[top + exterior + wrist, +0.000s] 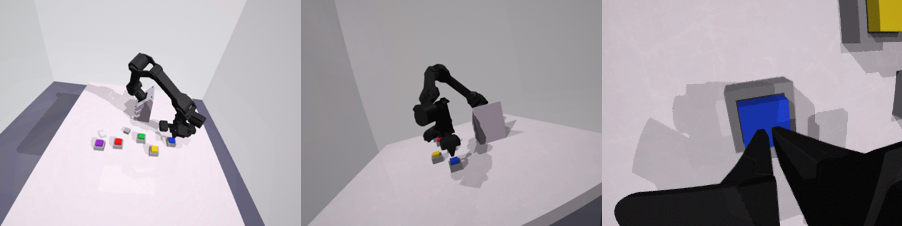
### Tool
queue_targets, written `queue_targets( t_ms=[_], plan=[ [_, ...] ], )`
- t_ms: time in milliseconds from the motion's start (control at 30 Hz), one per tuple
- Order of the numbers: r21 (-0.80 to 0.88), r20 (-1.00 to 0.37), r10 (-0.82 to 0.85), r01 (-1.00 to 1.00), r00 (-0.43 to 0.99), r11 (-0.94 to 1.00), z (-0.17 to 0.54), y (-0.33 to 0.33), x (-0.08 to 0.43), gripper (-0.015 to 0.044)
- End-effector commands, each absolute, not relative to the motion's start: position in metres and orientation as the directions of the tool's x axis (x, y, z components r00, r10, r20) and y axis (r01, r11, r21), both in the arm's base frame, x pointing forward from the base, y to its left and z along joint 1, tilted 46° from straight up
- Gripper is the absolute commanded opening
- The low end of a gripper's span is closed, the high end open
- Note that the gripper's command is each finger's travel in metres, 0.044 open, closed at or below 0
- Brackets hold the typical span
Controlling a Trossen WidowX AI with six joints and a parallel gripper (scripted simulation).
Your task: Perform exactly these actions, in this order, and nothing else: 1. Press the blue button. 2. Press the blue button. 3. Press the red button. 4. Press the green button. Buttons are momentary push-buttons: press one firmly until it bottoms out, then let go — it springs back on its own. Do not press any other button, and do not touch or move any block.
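Your gripper (451,152) is pinched narrow on nothing, tips hanging just above the blue button (454,160). That button sits just beside the yellow button (436,154), so your travel axis is straight down.

Yellow button (154,149), purple button (99,142), white block (102,133), grey block (127,130).

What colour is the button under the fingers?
Blue square button on a grey base; clearest in the wrist view.
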State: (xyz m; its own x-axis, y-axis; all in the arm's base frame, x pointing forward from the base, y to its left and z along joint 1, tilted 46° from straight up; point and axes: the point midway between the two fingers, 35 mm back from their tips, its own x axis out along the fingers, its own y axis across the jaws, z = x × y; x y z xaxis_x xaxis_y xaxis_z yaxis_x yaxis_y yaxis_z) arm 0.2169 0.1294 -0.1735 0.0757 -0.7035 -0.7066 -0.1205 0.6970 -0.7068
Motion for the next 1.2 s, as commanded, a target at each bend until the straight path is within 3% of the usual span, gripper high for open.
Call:
queue_targets(
  t_ms=[0, 1167],
  plan=[
    [-0.713, -0.701, -0.710, -0.127, 0.075, 0.690, -0.179, 0.122, 0.216, 0.0020],
    [-0.711, -0.702, -0.708, -0.124, 0.074, 0.692, -0.177, 0.124, 0.216, 0.0020]
  ],
)
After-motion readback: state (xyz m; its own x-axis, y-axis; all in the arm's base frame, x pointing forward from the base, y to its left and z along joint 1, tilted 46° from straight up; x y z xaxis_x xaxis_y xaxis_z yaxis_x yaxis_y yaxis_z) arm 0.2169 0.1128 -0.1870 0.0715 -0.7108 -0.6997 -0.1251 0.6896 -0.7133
